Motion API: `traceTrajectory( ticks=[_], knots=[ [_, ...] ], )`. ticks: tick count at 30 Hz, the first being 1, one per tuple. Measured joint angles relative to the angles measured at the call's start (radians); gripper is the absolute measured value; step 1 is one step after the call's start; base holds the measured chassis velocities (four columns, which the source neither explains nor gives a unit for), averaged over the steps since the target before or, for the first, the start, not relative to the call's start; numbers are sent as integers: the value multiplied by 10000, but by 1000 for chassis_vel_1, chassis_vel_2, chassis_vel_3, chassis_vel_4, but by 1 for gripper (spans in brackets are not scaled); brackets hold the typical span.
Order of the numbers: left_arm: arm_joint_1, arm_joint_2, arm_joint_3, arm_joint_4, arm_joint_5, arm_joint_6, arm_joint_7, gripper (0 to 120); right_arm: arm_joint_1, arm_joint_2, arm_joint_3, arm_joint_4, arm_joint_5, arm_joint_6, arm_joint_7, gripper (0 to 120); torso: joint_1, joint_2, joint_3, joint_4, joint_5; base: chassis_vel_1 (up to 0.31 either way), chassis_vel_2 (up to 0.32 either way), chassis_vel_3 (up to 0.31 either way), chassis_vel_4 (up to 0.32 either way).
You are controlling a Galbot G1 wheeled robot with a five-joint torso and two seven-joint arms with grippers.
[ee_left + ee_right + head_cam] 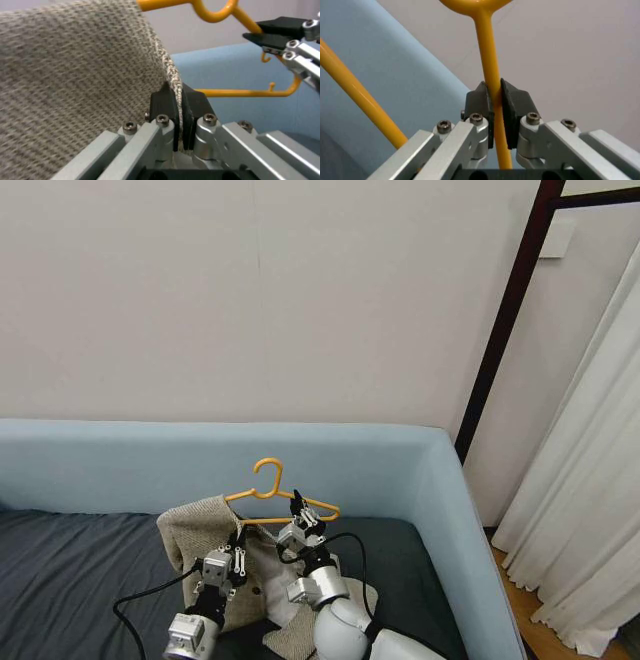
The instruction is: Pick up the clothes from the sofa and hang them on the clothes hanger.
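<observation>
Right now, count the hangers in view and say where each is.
1. The yellow hanger is up over the sofa, clamped in the right pincer; the left pincer grips the beige knit garment draped at its left end. More could lie outside the views.

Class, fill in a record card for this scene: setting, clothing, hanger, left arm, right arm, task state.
Setting: light blue sofa against a plain wall
Clothing: beige knit garment, draped over one end of the hanger
Hanger: orange hanger, held up above the seat, other end bare
Left arm: left gripper shut on the garment's edge
Right arm: right gripper shut on the hanger's right shoulder, beside the hook
Task state: garment partly on the hanger, not yet fully hung
</observation>
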Motion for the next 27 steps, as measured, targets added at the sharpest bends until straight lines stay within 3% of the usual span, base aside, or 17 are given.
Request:
traceTrajectory(
  ticks=[10, 19, 27],
  knots=[
    [74, -57, -95, -74, 51, -44, -23, 0, -261, -331, 122, 27, 90, -131, 36, 5, 0, 0, 0, -1, 0, 0, 0, 0, 0],
    [106, 108, -494, -892, -29, 11, 0, 0, -278, -192, -41, -761, -1729, -409, -255, 5, 0, 0, 0, -1, 1, 0, 0, 0, 0],
    [97, 71, -485, -976, -32, 46, 67, 0, -397, -192, -172, -817, -2504, -630, -677, 5, 0, 0, 0, 0, 0, 0, 0, 0, 0]
  ],
)
